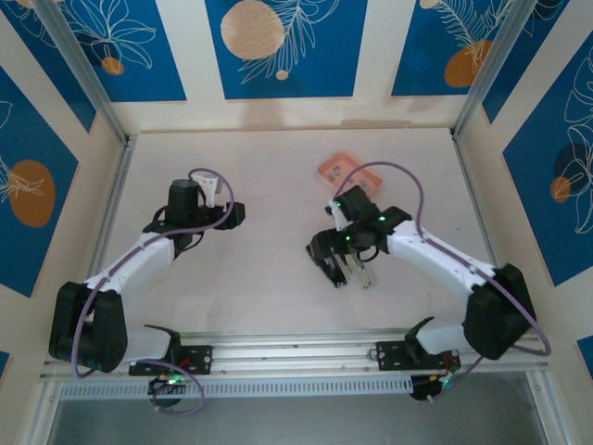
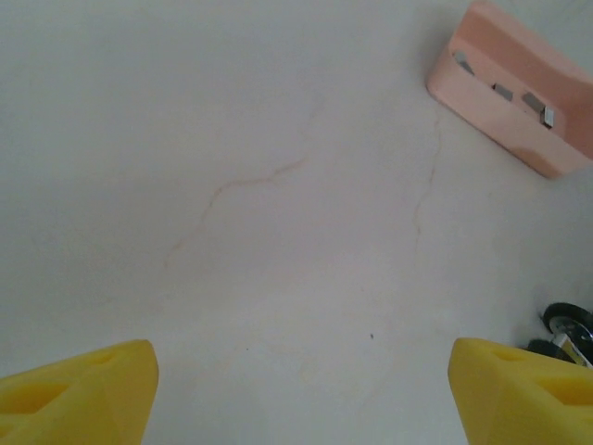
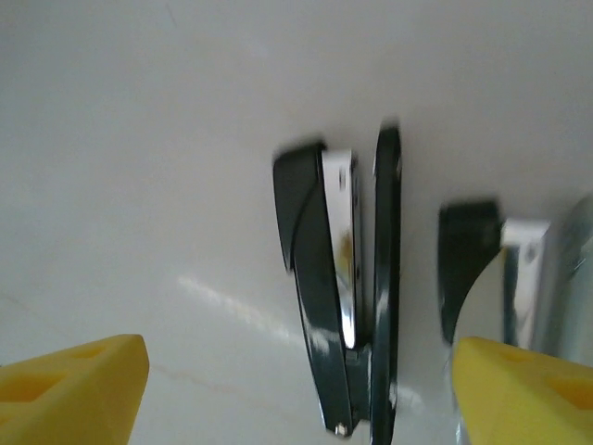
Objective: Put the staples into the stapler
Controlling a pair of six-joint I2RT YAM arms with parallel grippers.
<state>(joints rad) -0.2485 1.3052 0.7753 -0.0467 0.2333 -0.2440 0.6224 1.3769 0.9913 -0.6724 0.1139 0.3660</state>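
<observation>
Yellow fingertips [image 3: 74, 389] of the right gripper [image 3: 296, 394] sat at the bottom corners of the right wrist view. They were spread wide and pinched nothing. Between them, on the pale surface [image 3: 139, 139], lay the stapler [image 3: 320, 278], opened up and pointing toward 12 o'clock. Its black body was on the left, a silvery rail [image 3: 341, 241] ran beside it, and a slim black arm stood just right of the rail, joined to the body at the near end. Neither fingertip touched it. At 3 o'clock from the stapler was another black-and-silver part [image 3: 482, 269]. It was blurred, possibly a piece of the same tool or a reflection, and I could not tell which.

From the left wrist, the left gripper [image 2: 301, 394] was likewise spread apart, with only bare surface between its yellow tips. A pink tray [image 2: 500, 116] lay at 2 o'clock in that view, well apart from the gripper. Several small grey staples [image 2: 533, 102] lay loose inside it.

Seen from above, the stapler lay at about 6 o'clock from the tray, near it but clear of it, right of the surface's middle. The right gripper hung just over the stapler. The left gripper was at 9 o'clock from the stapler, well apart from both it and the tray.
</observation>
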